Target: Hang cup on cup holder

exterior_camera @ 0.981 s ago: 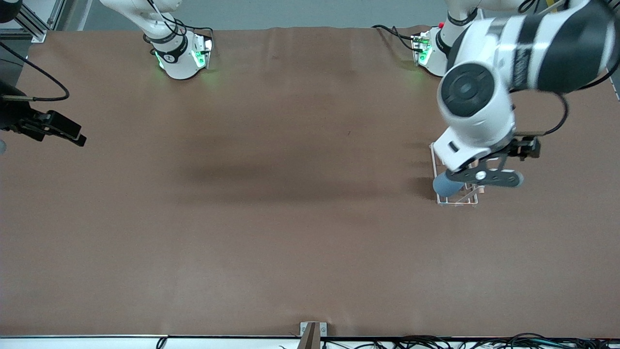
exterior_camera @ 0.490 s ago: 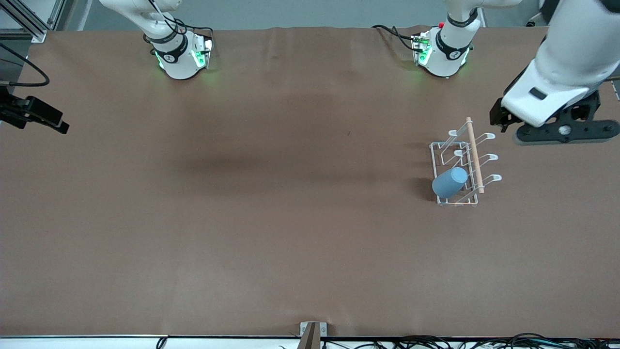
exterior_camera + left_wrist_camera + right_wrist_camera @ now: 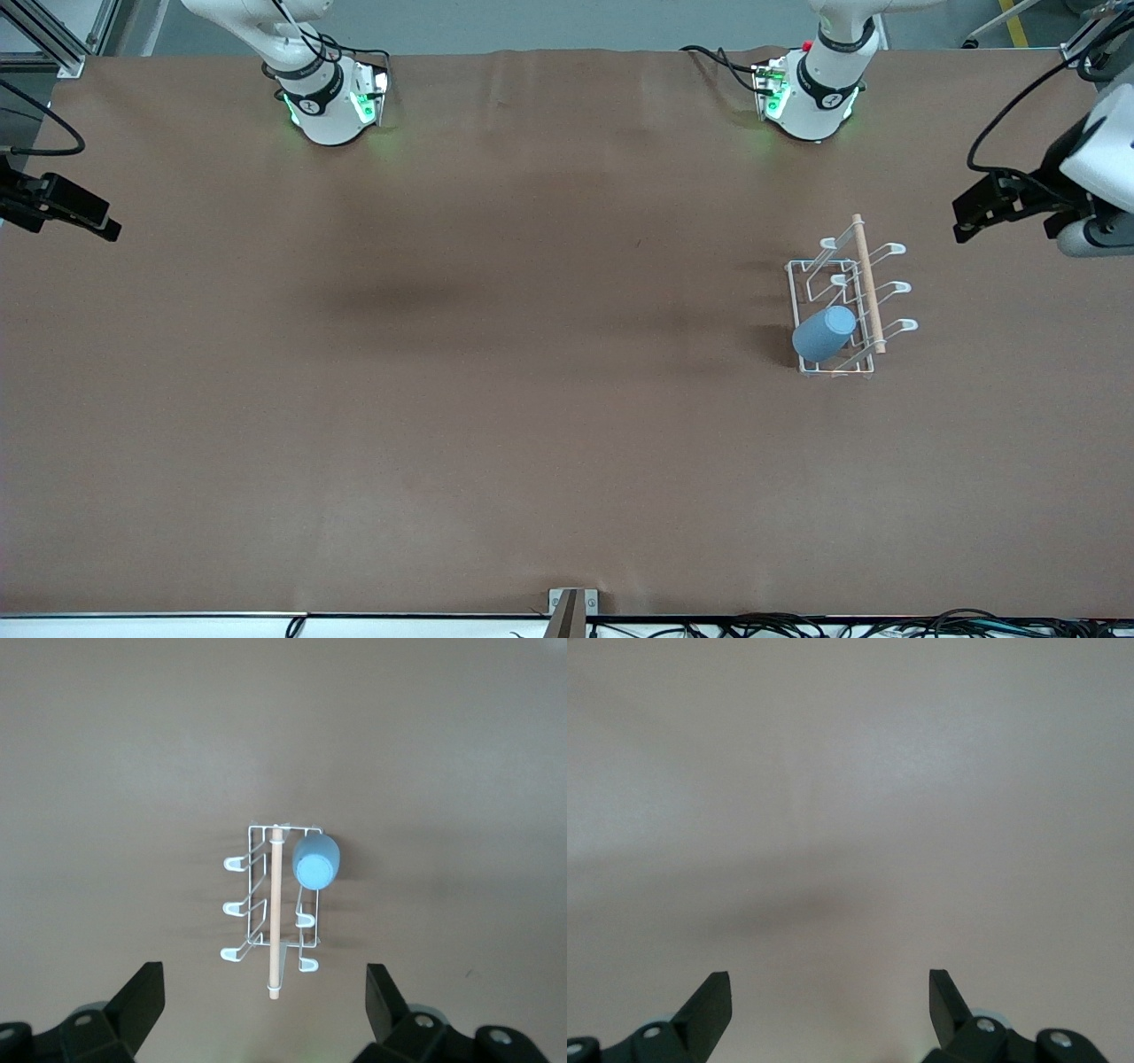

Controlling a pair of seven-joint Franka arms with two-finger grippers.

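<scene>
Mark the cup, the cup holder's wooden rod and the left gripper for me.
cup (image 3: 824, 333), front view: its blue side wall.
wooden rod (image 3: 867, 282), front view: mid-length of the rod.
left gripper (image 3: 264, 1010), left wrist view: midway between its open fingers.

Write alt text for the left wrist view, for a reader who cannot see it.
A light blue cup hangs on a corner prong of a white wire cup holder with a wooden rod, standing on a brown table. The left gripper is above it, empty, jaws wide open.
</scene>
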